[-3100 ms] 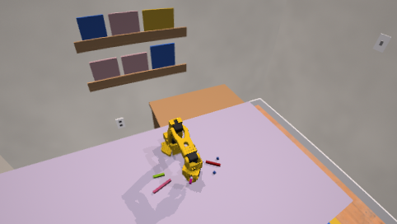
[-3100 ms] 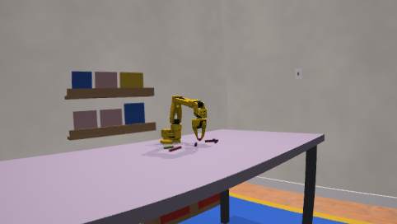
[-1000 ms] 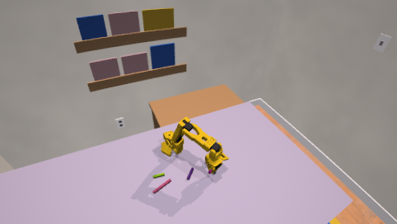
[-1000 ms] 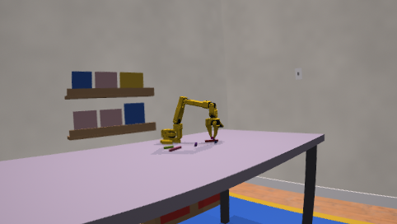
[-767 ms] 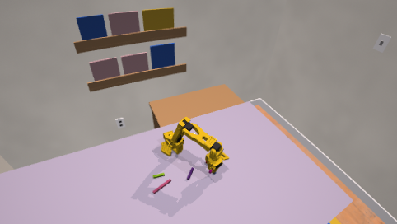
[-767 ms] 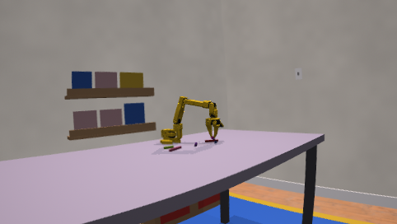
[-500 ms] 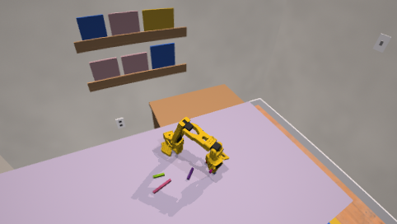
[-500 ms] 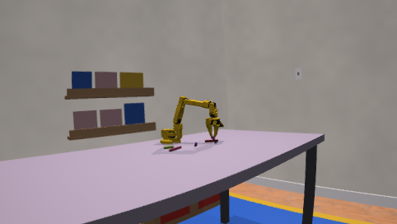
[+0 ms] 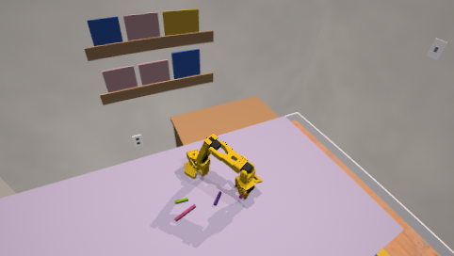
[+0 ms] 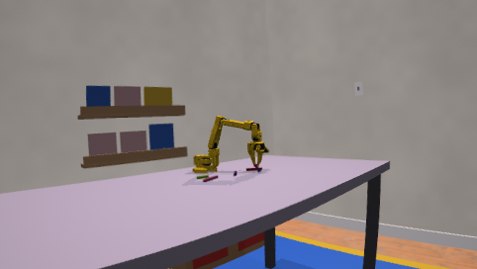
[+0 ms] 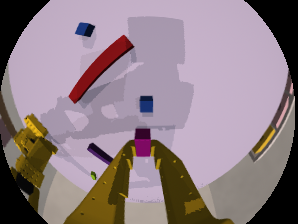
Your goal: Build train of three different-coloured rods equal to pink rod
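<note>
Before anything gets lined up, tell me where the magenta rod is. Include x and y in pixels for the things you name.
The wrist view shows the magenta rod (image 9: pixel 241 196) (image 11: pixel 143 146) between the gripper's (image 9: pixel 244 195) (image 10: pixel 256 166) (image 11: pixel 143 150) fingertips, just below one blue rod (image 11: pixel 146 104).

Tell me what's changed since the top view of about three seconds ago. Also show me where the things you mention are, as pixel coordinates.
The hand (image 9: pixel 242 194) (image 10: pixel 256 164) (image 11: pixel 143 144) has moved right in the top view, with the magenta rod (image 9: pixel 241 196) (image 10: pixel 256 166) (image 11: pixel 143 147) now held in it. The lime rod (image 9: pixel 181 200) (image 10: pixel 202 177) (image 11: pixel 93 176) and pink rod (image 9: pixel 185 213) (image 10: pixel 210 178) stayed put.
</note>
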You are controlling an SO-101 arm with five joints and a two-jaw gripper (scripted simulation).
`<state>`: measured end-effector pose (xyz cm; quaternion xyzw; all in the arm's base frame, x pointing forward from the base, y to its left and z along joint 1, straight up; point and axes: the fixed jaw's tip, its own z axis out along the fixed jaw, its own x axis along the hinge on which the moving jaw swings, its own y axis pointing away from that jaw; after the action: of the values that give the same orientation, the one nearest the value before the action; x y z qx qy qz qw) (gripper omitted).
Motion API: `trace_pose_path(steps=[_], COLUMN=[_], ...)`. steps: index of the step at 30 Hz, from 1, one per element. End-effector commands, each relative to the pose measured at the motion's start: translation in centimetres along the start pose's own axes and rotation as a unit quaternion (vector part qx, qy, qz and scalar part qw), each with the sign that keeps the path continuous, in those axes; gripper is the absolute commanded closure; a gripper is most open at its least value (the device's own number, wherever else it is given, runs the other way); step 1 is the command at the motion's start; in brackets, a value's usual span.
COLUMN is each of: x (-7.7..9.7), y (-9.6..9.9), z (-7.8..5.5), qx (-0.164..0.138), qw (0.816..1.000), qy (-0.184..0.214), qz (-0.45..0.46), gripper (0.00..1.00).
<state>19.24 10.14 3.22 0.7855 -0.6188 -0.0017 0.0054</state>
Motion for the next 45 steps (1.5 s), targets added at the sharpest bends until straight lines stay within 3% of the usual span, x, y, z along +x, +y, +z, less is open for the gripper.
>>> trace_pose_path(steps=[1, 15, 45], x=[-0.6, -0.6, -0.6], y=[-1.5, -1.6, -1.6], z=[-1.8, -0.7, -0.6], qx=[0.064, 0.064, 0.067], qw=[0.998, 0.998, 0.998], qy=[-0.017, -0.017, -0.018], qz=[0.0, 0.0, 0.0], gripper=[1.0, 1.0, 1.0])
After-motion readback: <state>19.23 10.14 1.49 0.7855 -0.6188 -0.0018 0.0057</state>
